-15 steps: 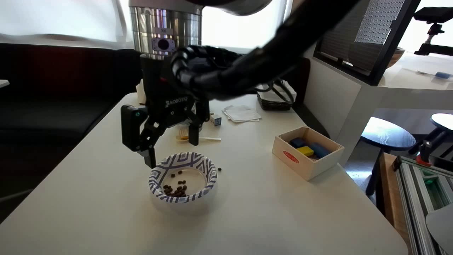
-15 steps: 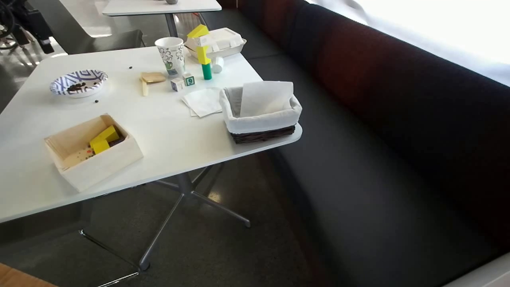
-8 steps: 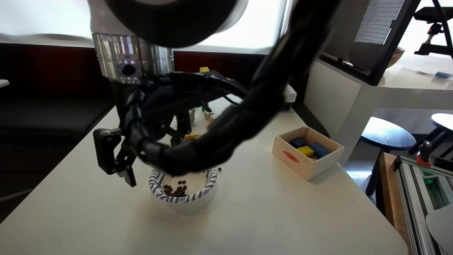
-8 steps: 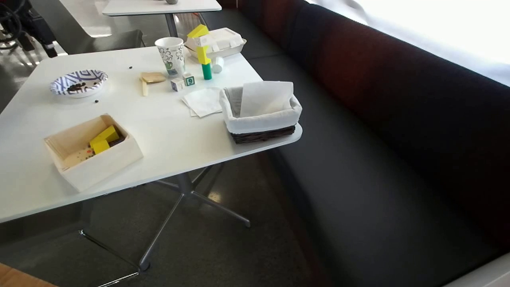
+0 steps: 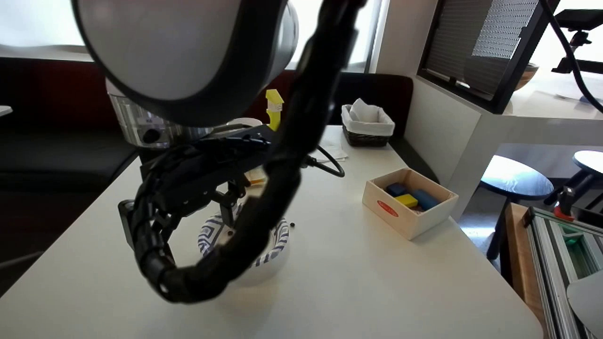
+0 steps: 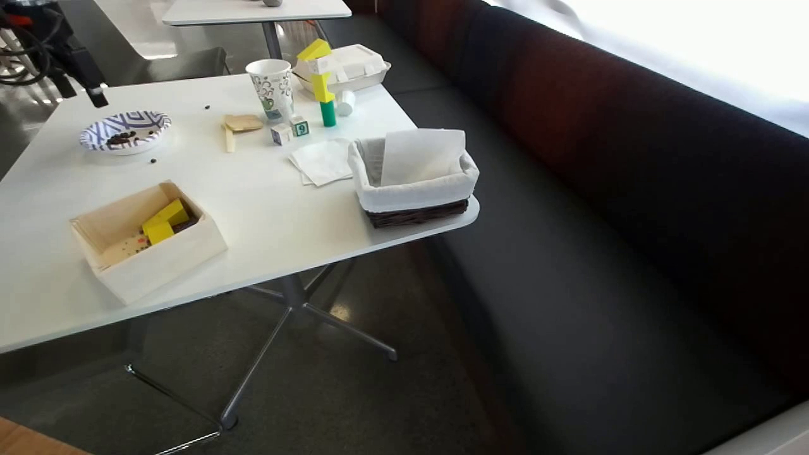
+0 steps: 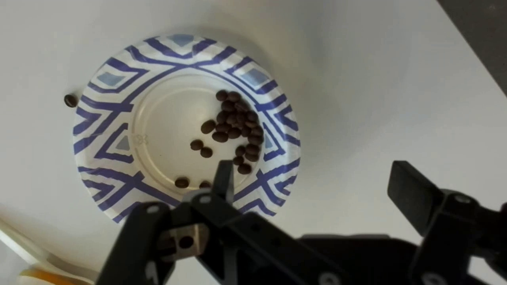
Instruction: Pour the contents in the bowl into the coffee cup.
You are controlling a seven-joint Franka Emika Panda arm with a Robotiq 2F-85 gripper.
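In the wrist view, the shallow round paper bowl [image 7: 170, 130], white with a blue geometric pattern, lies left of centre, a heap of small dark brown beans [image 7: 237, 123] gathered toward its right side. The black two-fingered end effector [image 7: 311, 182] shows along the bottom, its fingers spread well apart and holding nothing; one fingertip overlaps the bowl's lower right, the other is seen over the white bench [image 7: 356, 99]. In an exterior view, the bowl rests at upper left, while the white paper cup [image 6: 270, 88] with a printed scroll pattern stands upright near the top, left of centre.
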